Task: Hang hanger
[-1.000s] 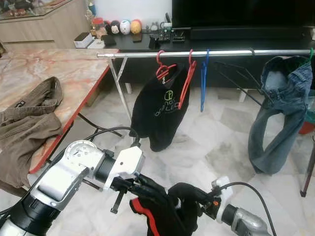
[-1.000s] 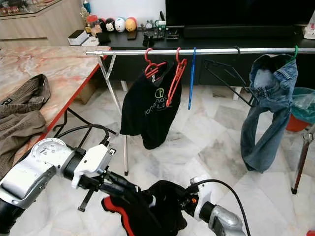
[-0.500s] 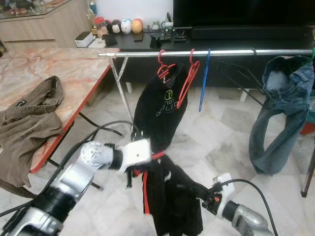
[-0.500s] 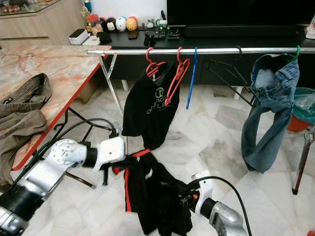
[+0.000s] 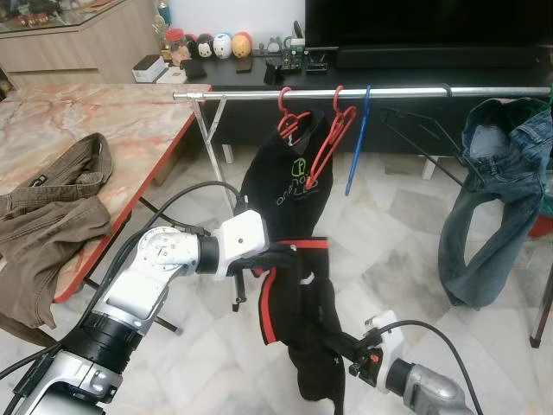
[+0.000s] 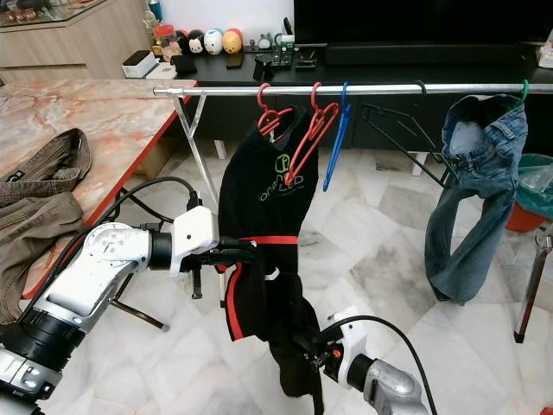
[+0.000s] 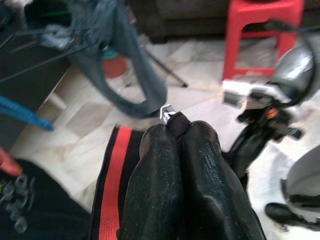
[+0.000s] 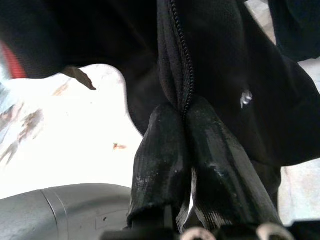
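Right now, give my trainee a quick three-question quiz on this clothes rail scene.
1. True or false: the left claw is shut on the black garment.
2. What hangs at the right end of the rail? A) jeans B) towel C) coat
3. Fill in: the brown trousers lie on the marble ____.

Key: 1 true. 2 A, the jeans. 3 table.
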### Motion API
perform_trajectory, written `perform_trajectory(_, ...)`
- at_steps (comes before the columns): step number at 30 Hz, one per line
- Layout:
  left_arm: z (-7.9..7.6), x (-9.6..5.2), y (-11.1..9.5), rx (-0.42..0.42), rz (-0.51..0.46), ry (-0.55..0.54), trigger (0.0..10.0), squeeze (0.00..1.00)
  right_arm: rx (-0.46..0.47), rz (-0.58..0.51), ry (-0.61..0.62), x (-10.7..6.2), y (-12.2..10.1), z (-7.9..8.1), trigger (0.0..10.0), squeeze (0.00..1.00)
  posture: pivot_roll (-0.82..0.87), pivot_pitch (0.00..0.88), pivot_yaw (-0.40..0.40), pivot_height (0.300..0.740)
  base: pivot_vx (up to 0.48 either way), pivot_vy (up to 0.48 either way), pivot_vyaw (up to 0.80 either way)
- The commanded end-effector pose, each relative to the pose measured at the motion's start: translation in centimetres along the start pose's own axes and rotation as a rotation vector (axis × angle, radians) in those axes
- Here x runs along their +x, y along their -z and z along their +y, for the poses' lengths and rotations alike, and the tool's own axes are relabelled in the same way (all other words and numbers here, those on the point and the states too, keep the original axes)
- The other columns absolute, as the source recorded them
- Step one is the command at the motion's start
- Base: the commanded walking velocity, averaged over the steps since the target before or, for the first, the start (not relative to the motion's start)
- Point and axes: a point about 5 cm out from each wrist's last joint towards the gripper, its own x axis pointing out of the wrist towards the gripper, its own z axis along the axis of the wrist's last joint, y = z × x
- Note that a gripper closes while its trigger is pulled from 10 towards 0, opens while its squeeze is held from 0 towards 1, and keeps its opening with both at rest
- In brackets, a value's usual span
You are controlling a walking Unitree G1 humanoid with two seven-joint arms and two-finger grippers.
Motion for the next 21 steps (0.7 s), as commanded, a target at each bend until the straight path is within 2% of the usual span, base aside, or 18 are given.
perform_trajectory(1,-0.2,-0.6,-0.7,0.009,-0.018,0.045,10.0,0.0,0.001,0.013,-0.007,0.1,0.5,0.3,10.0,0.0,0.11,0.038,0.097,0.74,0.0,0.0,0.0)
perform_trajectory(9,-1.7,-1.3,-1.4,-0.002,-0.016,0.221,10.0,0.0,0.007,0.009,0.026,0.1,0.5,0.1,10.0,0.0,0.11,0.037,0.097,0.74,0.0,0.0,0.0)
perform_trajectory(10,-1.8,-1.3,-1.5,-0.006,-0.018,0.235,10.0,0.0,0.012,0.005,0.03,0.1,0.4,0.0,10.0,0.45,0.11,0.037,0.097,0.74,0.0,0.0,0.0)
perform_trajectory(11,-2.1,-1.5,-1.5,-0.014,-0.014,0.264,10.0,0.0,0.015,0.003,0.032,0.1,0.4,0.0,10.0,0.97,0.11,0.034,0.097,0.74,0.0,0.0,0.0)
perform_trajectory(13,-2.3,-1.6,-1.5,-0.019,-0.015,0.277,10.0,0.0,0.012,0.005,0.029,0.1,0.4,0.0,10.0,1.0,0.11,0.034,0.097,0.74,0.0,0.0,0.0)
perform_trajectory(20,-2.7,-1.8,-1.7,-0.027,-0.022,0.309,10.0,0.0,0.009,0.01,0.017,0.3,0.5,0.3,10.0,1.0,0.11,0.024,0.1,0.74,0.0,0.0,0.0)
perform_trajectory(21,-2.7,-1.8,-1.8,-0.028,-0.024,0.312,10.0,0.0,0.008,0.012,0.01,0.4,0.6,0.4,10.0,0.79,0.11,0.023,0.1,0.74,0.0,0.0,0.0)
